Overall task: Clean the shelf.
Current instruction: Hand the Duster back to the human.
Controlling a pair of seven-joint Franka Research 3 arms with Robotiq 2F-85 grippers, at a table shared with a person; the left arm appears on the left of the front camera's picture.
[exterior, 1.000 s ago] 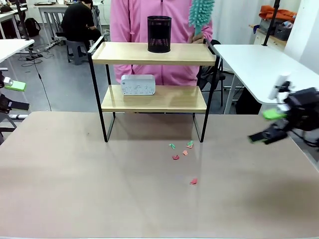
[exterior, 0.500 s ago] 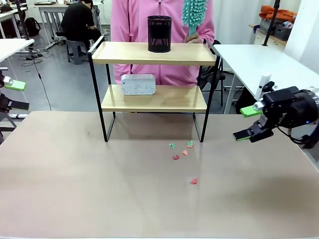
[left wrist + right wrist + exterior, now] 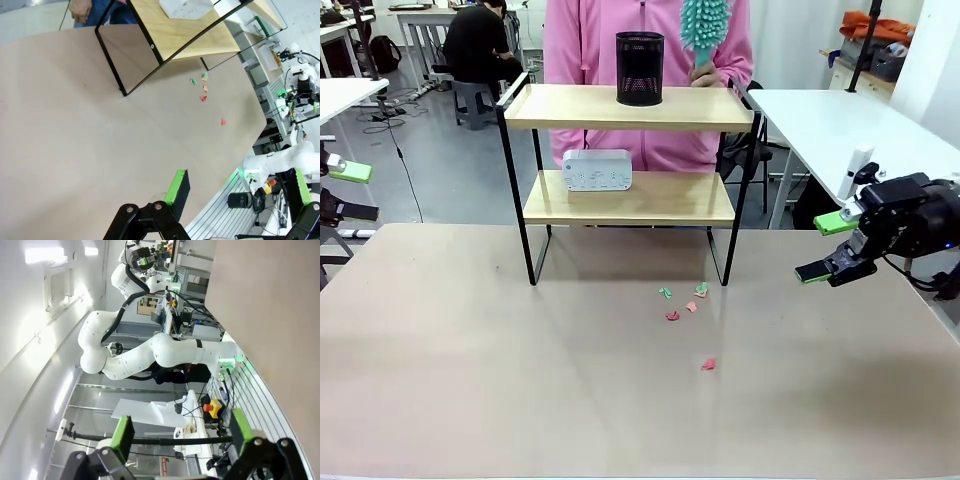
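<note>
The shelf [image 3: 620, 198], two light wooden boards in a thin black frame, stands at the table's far side. A black mesh cup [image 3: 640, 68] stands on its top board and a white device [image 3: 597, 169] on the lower one. Behind it a person in pink holds a teal duster [image 3: 705, 25] upright above the top board's right end. My right gripper [image 3: 830, 247] hovers open and empty over the table's right edge, well right of the shelf. At the picture's left edge my left gripper [image 3: 352, 192] is open, off the table. The left wrist view shows the shelf [image 3: 185, 35] beyond my open left gripper [image 3: 239, 187].
Small red and green paper scraps [image 3: 685, 305] lie on the brown table in front of the shelf's right leg, with one more scrap [image 3: 708, 364] nearer to me. A white table [image 3: 830, 130] stands at the right. Beyond my open right gripper [image 3: 180, 429] are the table top [image 3: 280, 315] and a white arm [image 3: 150, 355].
My right gripper has swung in to the left from the table's right edge and now hangs still. The person's duster has shifted a little left. The left gripper has not moved.
</note>
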